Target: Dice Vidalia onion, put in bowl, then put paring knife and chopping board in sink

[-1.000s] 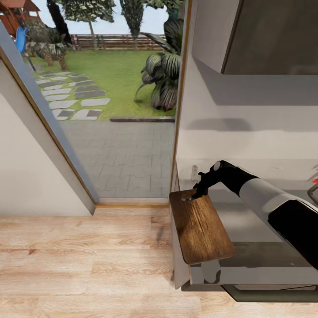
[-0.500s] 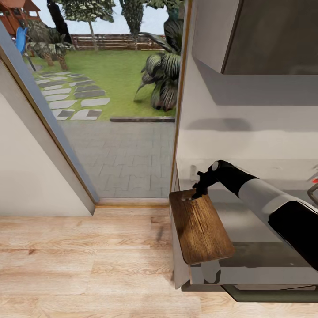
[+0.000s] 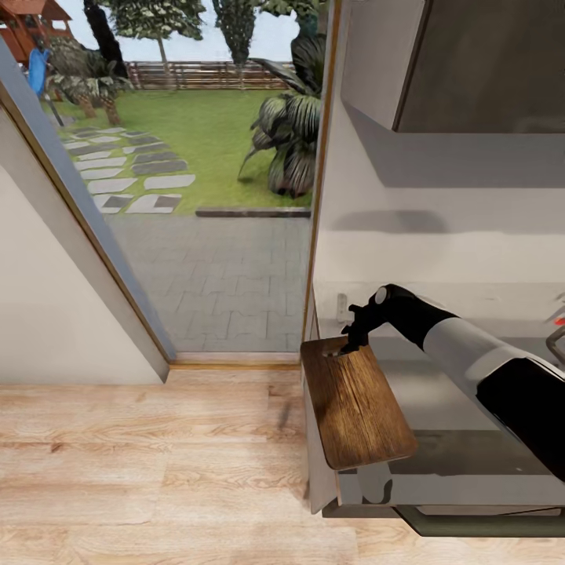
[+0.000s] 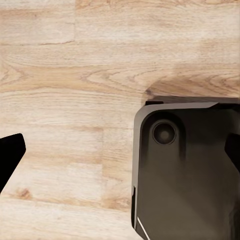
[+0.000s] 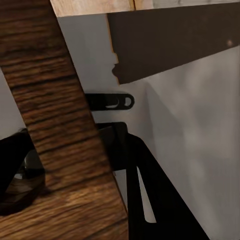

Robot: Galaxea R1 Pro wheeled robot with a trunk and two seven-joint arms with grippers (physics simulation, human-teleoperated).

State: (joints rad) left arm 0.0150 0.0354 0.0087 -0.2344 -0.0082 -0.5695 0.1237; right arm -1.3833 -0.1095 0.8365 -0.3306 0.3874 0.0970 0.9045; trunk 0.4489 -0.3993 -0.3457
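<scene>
The right arm reaches from the frame's lower right toward centre, elbow bent, wrist angled down. The right gripper (image 3: 343,346) pinches the far end of the chopping board (image 3: 357,408), which overhangs the countertop (image 3: 439,392) edge at centre. The left gripper's (image 4: 120,150) 2 fingertips (image 4: 10,152) sit wide apart, holding nothing.

**Domestic kitchen opening onto a garden**

A home kitchen corner: a grey bench (image 3: 471,463) over dark cabinets carries a wooden chopping board (image 3: 357,408), beneath a wall cupboard (image 3: 439,63). Light plank flooring (image 3: 149,463) meets a glazed doorway (image 3: 196,196) showing paving, lawn, palms and a fence.
</scene>
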